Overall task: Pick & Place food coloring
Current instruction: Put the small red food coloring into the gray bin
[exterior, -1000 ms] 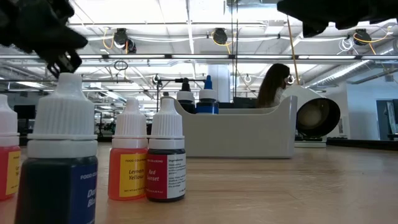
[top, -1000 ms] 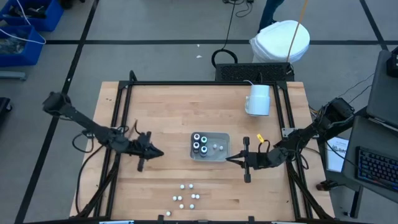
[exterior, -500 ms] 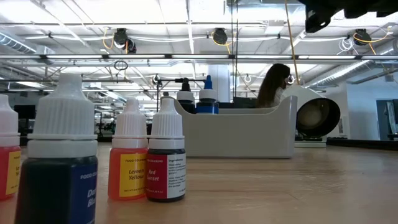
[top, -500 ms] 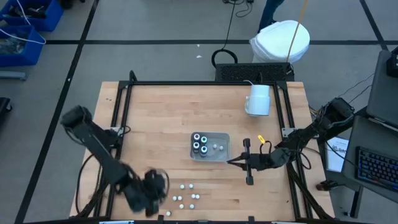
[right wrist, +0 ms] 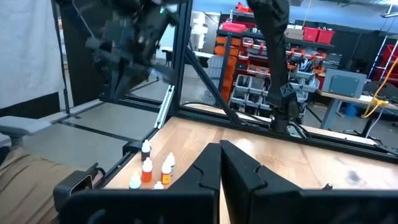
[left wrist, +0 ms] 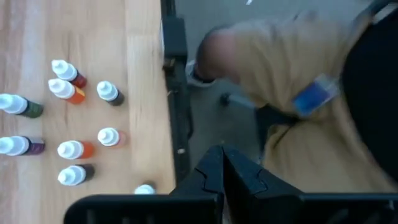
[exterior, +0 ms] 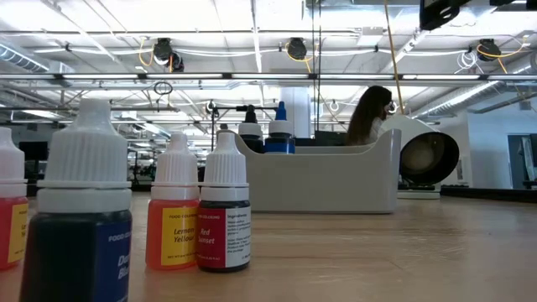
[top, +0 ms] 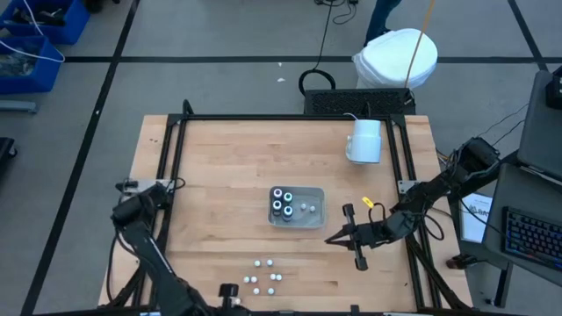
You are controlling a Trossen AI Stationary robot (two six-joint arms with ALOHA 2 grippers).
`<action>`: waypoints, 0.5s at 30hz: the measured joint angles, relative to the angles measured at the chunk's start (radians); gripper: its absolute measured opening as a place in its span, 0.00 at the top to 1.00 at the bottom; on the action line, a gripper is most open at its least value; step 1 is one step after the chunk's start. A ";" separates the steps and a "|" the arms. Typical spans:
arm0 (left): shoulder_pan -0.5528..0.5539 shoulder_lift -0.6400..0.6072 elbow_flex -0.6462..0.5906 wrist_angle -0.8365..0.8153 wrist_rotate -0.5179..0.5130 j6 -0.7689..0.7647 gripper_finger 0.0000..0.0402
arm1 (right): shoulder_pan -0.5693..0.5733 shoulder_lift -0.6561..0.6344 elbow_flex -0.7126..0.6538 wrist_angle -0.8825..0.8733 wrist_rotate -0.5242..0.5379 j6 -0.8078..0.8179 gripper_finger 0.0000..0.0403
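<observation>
The food coloring bottles [top: 263, 274], tiny with white caps, stand upright in a loose group on the wooden table near its near edge; they also show in the left wrist view [left wrist: 68, 118], the right wrist view [right wrist: 152, 171] and close up in the low view [exterior: 197, 210]. Dark pots [top: 281, 200] sit in the clear tray [top: 312, 215] at mid-table. My left gripper [top: 230, 297] hangs shut over the near edge, just left of the bottles, its fingertips [left wrist: 221, 155] past the table rail. My right gripper [top: 329, 239] is shut, right of the tray, holding nothing [right wrist: 221, 149].
A large white mug [top: 364, 140] stands at the far right of the table. A black frame rail [left wrist: 174, 93] runs along the table's edges. A person in tan trousers [left wrist: 280, 74] sits just beyond the near edge. Bare wood lies left of the tray.
My left gripper has swung quickly from the table's left middle to the near edge beside the bottles, turning to point down at a slant, out past the edge; it stays shut. My right gripper has drifted a little toward the near edge. The bottles and tray have not moved.
</observation>
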 joint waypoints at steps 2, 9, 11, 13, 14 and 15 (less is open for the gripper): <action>0.006 0.018 0.000 -0.018 0.007 0.027 0.98 | 0.000 0.000 0.000 -0.004 0.000 -0.003 1.00; 0.051 0.027 0.000 -0.033 -0.048 -0.054 0.86 | 0.000 0.000 0.000 -0.026 0.001 -0.003 1.00; 0.061 0.027 0.000 -0.033 -0.024 -0.065 0.81 | 0.000 0.000 0.000 -0.025 0.001 -0.003 1.00; 0.065 0.027 0.000 -0.035 -0.004 -0.065 0.76 | 0.000 0.000 0.000 -0.026 0.001 -0.003 1.00; 0.065 0.027 0.000 -0.037 0.011 -0.070 0.74 | 0.000 0.000 0.000 -0.026 0.001 -0.003 1.00; 0.064 0.027 -0.005 -0.035 0.028 -0.078 0.72 | 0.000 0.000 0.000 -0.025 0.002 -0.003 1.00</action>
